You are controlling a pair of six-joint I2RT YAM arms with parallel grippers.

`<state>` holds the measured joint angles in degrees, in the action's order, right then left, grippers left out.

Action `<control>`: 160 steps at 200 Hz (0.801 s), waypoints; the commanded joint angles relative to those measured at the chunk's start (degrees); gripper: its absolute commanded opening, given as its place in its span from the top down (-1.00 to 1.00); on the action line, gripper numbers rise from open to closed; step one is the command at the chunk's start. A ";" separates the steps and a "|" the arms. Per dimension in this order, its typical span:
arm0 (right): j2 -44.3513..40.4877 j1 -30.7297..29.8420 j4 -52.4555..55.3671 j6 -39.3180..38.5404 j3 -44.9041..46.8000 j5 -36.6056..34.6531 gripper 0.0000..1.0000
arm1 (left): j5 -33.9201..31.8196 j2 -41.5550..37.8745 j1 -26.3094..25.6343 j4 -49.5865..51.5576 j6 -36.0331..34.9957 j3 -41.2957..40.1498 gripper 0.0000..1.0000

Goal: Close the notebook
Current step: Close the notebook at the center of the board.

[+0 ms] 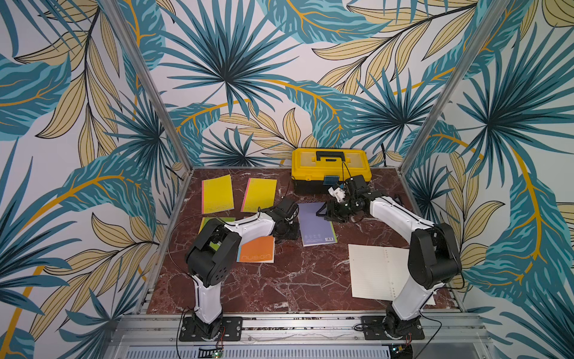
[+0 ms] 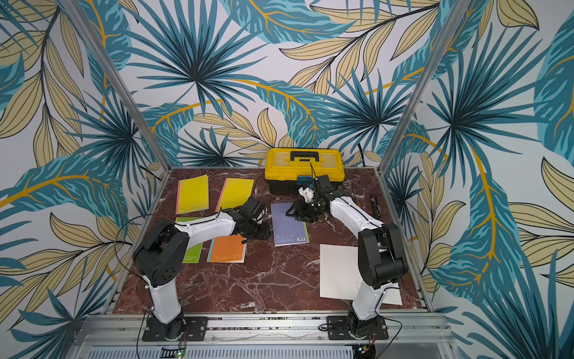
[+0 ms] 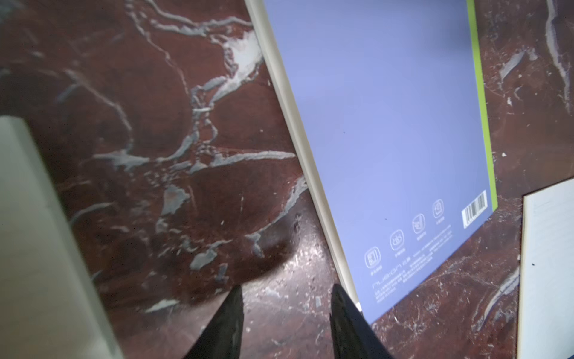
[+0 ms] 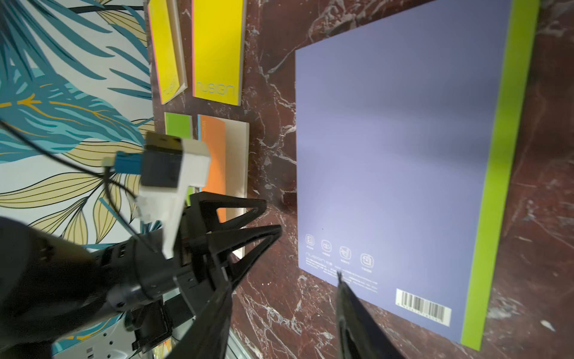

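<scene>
The purple notebook (image 1: 316,223) is lying shut and flat in the middle of the red stone tabletop (image 1: 279,279). Its back cover is facing up. Its long side is running from the yellow toolbox (image 1: 330,164) at the back toward the front, leaning only a little. The end with the barcode (image 4: 423,307) is pointing to the front. A green strip (image 4: 497,186) is running down its right long edge. The white page edges (image 3: 298,130) are showing along its left long edge. The cover is looking smooth, with small white pictures and tiny writing near the barcode.

The left arm (image 1: 248,225) is reaching in just beside the notebook's left edge. The left jaws are standing apart and holding nothing. One tip is sitting right by the notebook's near left corner, and I cannot tell if it is touching.

The right arm (image 1: 394,214) is hanging over the notebook's far right part. The right jaws are standing apart too, with nothing between them.
</scene>
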<state>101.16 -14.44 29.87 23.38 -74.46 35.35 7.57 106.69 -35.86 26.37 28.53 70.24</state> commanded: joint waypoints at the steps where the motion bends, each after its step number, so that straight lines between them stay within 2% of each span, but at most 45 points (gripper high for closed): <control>1: 2.32 0.03 1.13 -0.47 1.71 -5.23 -0.07 | -2.25 -3.37 0.28 2.80 -1.24 1.59 0.06; 55: 6.69 0.79 2.02 -1.74 2.27 -10.68 -0.08 | 1.56 -1.78 0.16 1.22 -1.64 3.50 0.06; 114: 7.63 2.46 3.52 -3.14 2.85 -14.86 -0.13 | 5.14 2.02 -0.29 -2.42 -0.51 5.90 0.05; 160: 8.08 2.96 3.93 -4.03 3.15 -14.96 -0.13 | 6.14 5.37 -0.70 -3.35 0.03 7.74 0.06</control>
<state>108.07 -11.62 32.05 20.86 -72.58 21.56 12.64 110.39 -36.23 24.62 28.12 76.18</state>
